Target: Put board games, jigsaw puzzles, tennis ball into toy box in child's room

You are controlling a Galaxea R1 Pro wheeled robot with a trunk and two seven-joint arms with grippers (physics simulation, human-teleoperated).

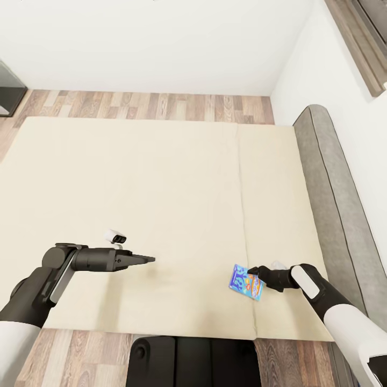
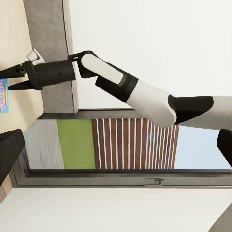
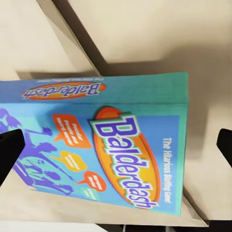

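Observation:
A small blue board game (image 1: 246, 282) printed "Balderdash" lies on the beige mattress of the bed (image 1: 161, 183), near its front right corner. My right gripper (image 1: 253, 272) is open and low over the box's right end. In the right wrist view the board game (image 3: 111, 150) lies between the two spread fingers. The left wrist view looks across at that right gripper (image 2: 12, 77), its fingers parted just beside the board game (image 2: 3, 95). My left gripper (image 1: 150, 259) hovers open over bare mattress to the left, holding nothing. The table and toy box are out of view.
The grey headboard (image 1: 333, 177) runs along the bed's right side against a white wall. Wood floor (image 1: 150, 105) borders the far side of the bed. A dark piece of furniture (image 1: 8, 91) stands at the far left. My base (image 1: 188, 360) is at the bed's front edge.

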